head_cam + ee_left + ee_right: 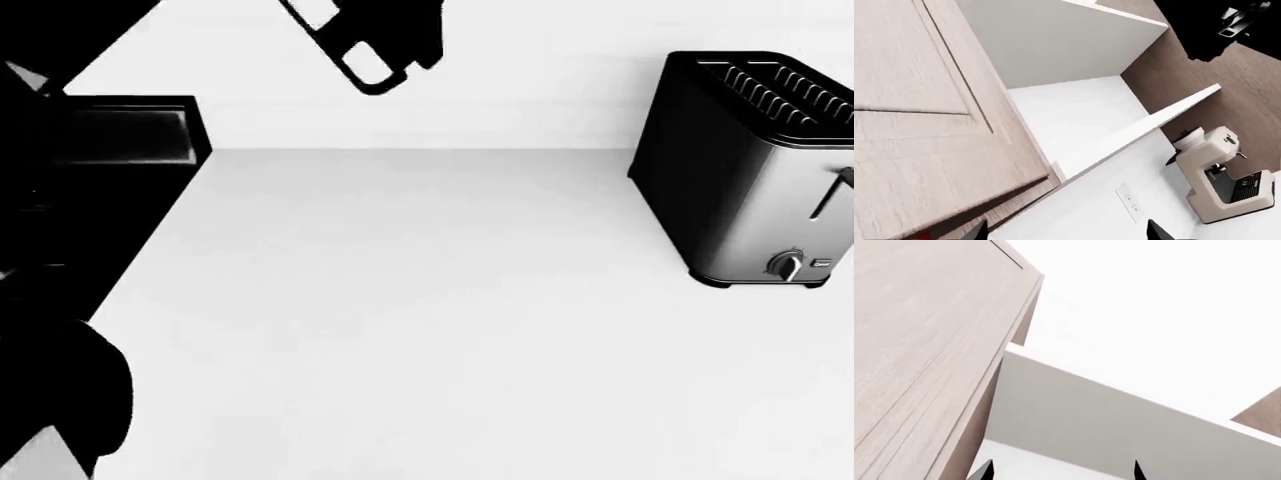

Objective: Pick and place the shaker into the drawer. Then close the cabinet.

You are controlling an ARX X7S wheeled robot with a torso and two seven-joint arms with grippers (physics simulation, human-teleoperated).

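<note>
The shaker and the drawer are out of view. My left gripper (pixel 1067 232) is open and empty; only its two dark fingertips (pixel 1157 231) show, set wide apart before an open wall cabinet (pixel 1054 45) with white shelves (pixel 1081 120). My right gripper (pixel 1062 472) is also open and empty, below the same kind of white cabinet box (pixel 1107 425). A light wood cabinet door (pixel 921 100) stands open beside the left gripper, and a door also shows in the right wrist view (pixel 921 340). A tiny red patch (pixel 923 236) at the frame edge is too small to identify.
A white counter (pixel 427 320) carries a dark and silver toaster (pixel 754 170) at the right. A black sunken fixture (pixel 134 130) lies at its left. A cream coffee machine (pixel 1221 175) and a wall socket (pixel 1127 200) sit under the cabinet. Dark arm parts (pixel 367 45) show overhead.
</note>
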